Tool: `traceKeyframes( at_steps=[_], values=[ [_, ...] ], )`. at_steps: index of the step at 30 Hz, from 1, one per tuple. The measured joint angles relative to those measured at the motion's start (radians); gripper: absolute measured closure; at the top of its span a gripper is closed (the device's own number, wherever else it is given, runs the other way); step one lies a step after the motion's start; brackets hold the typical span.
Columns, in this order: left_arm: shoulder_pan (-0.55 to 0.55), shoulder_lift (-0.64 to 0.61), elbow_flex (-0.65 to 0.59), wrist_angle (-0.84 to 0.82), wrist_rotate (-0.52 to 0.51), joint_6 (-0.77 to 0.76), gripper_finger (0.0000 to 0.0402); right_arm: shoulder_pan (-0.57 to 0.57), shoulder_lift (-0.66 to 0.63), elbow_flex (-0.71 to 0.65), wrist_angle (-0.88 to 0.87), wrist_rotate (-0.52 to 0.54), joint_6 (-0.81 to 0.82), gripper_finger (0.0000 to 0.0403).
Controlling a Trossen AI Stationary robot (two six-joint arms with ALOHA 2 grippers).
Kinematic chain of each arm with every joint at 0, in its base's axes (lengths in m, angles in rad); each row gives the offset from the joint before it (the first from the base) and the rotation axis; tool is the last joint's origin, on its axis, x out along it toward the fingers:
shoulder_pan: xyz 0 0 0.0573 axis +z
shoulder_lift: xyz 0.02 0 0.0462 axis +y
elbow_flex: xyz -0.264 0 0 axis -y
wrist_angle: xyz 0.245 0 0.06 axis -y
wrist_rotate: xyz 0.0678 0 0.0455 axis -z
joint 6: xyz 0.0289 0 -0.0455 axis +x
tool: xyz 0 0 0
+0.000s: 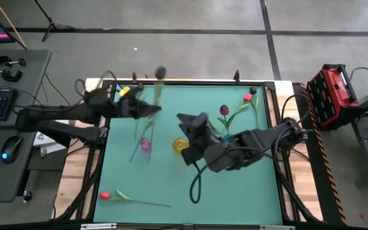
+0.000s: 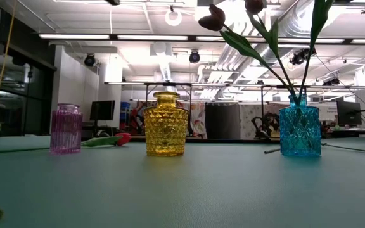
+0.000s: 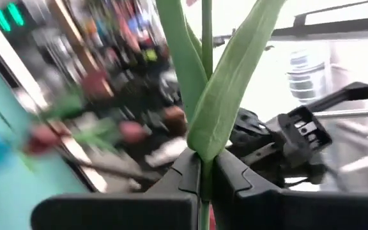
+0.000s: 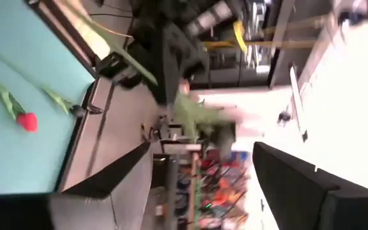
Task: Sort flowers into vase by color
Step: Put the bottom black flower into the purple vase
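Blue vase point(image 2: 300, 133) holds tulips point(image 2: 211, 18); yellow vase point(image 2: 166, 125), pink vase point(image 2: 66, 129) empty.

The three little vases look like textured cut glass — the yellow vase point(image 2: 166, 124) bumpy and blue vase point(image 2: 300, 130) diamond-patterned, both glossy, the pink vase point(image 2: 66, 129) ribbed. Table mat point(image 2: 233, 190) is smooth, matt teal — gripper fingers point(image 3: 248, 185) matt black plastic.

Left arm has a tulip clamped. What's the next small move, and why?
Probably swing the left gripper toward the pink vase, keeping the stem lifted. Its fingers are shut on a tulip whose head looks dark, and the blue vase already holds dark heads, while the pink vase looks empty. Go slowly: the open right gripper hovers near the blue vase.
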Motion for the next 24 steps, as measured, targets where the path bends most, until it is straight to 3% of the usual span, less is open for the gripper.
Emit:
traceKeyframes(
  at_steps=[4, 6, 9, 17, 20, 24],
  values=[
    [0.015, -0.105, 0.0, -0.134, -0.15, 0.389, 0.0402, 0.006, -0.05, 0.0, -0.094, 0.038, 0.195, 0.0144],
    [-0.002, -0.144, 0.001, -0.205, -0.285, 0.554, 0.0401, 0.005, -0.079, 0.0, -0.166, 0.045, 0.345, 0.0144],
    [-0.04, -0.16, 0.0, -0.265, -0.444, 0.644, 0.0401, 0.004, -0.136, 0.0, -0.306, 0.015, 0.633, 0.0144],
    [-0.144, -0.162, -0.007, -0.351, -0.593, 0.847, 0.0401, -0.009, -0.312, 0.0, -0.749, -0.273, 1.477, 0.0144],
    [-0.181, -0.178, -0.045, -0.364, -0.629, 0.869, 0.0401, 0.003, -0.361, 0.0, -0.84, -0.325, 1.66, 0.0144],
    [-0.219, -0.21, -0.162, -0.296, -0.692, 0.839, 0.0401, 0.05, -0.399, 0.0, -0.802, -0.316, 1.716, 0.0144]
  ],
)
